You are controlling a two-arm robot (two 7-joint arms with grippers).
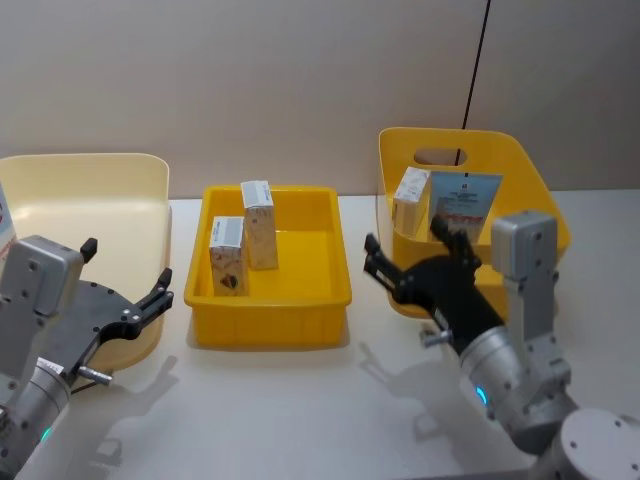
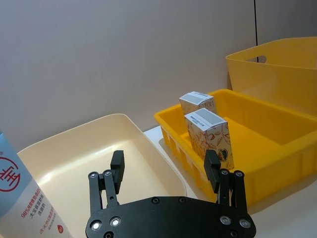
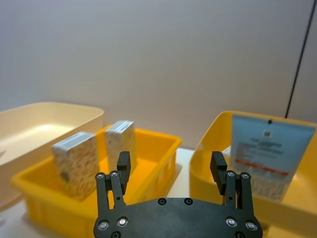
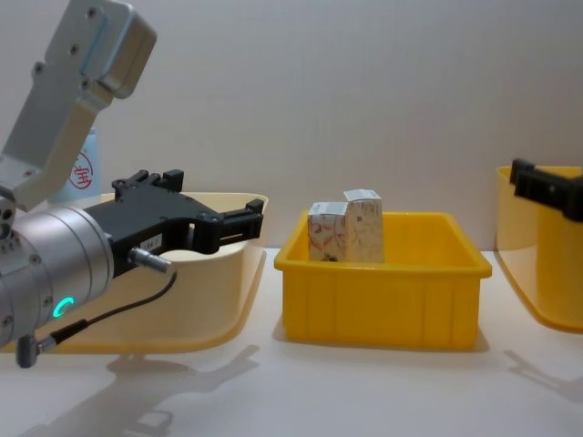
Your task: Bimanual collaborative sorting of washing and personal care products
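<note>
Two small cartons (image 1: 243, 240) stand upright in the rectangular yellow bin (image 1: 268, 305) at the middle of the white worktop (image 1: 300, 410) in the head view. A third carton (image 1: 409, 200) and a squeeze tube (image 1: 463, 200) with a light-blue top stand in the taller yellow bin (image 1: 535, 190) on the right; their print is too small to read. The left gripper (image 1: 128, 282) hovers released over the cream bin (image 1: 120, 200)'s near edge, and the right gripper (image 1: 415, 255) hovers released just before the taller bin.

In the left wrist view another tube (image 2: 25, 198) stands in the cream bin, cut off at the edge, with a red round logo and red Chinese characters including "98%".

In the right wrist view the tube on the right bears a small dark mark at its top and red lines, unreadable.

In the chest view both arms reach forward level, and the right gripper is cut off at the edge.
</note>
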